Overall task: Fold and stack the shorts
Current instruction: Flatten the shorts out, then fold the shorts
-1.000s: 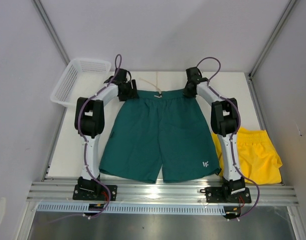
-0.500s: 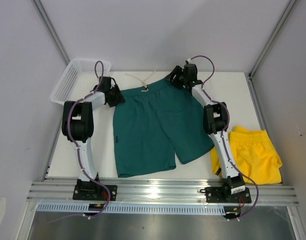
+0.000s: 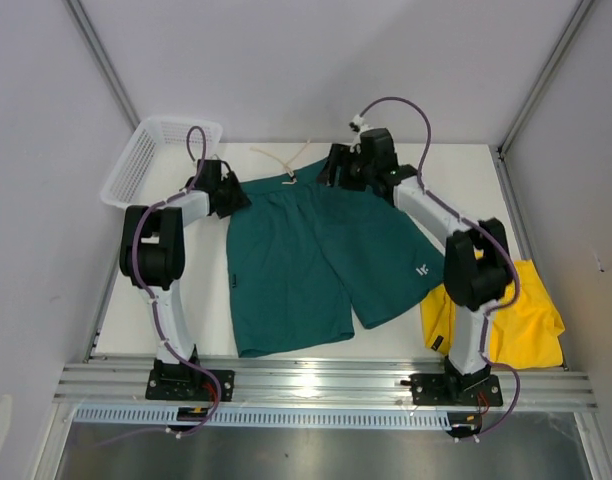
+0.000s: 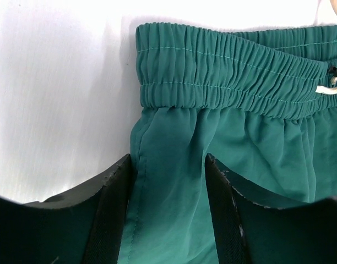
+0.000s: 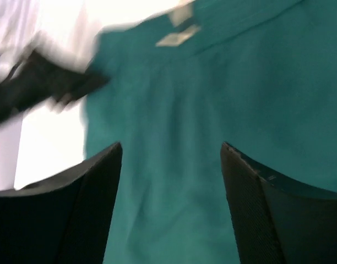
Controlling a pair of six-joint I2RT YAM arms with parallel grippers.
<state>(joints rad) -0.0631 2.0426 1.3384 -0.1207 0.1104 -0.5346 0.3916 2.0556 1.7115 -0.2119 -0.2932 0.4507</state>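
The dark teal shorts (image 3: 306,260) lie on the white table with the waistband at the far side and the legs toward me, the right leg drawn up with its logo (image 3: 423,268) showing. A pale drawstring (image 3: 282,160) trails off beyond the waistband. My left gripper (image 3: 233,197) sits at the waistband's left corner. In the left wrist view it (image 4: 168,159) is open, with the shorts' side seam and fabric (image 4: 223,60) lying between the fingers. My right gripper (image 3: 331,168) hovers open over the waistband's right end, teal fabric (image 5: 174,99) blurred under it (image 5: 171,146). The yellow shorts (image 3: 531,320) lie crumpled at the right.
A white mesh basket (image 3: 156,155) stands at the far left corner, just beyond the left arm. The right arm's elbow (image 3: 476,265) hangs over the yellow shorts' left edge. Bare table (image 3: 186,300) shows left of the teal shorts.
The teal shorts were spread flat; they have been bunched narrower, the right leg pulled up. My right gripper has opened and swung left. The left gripper shifted left.
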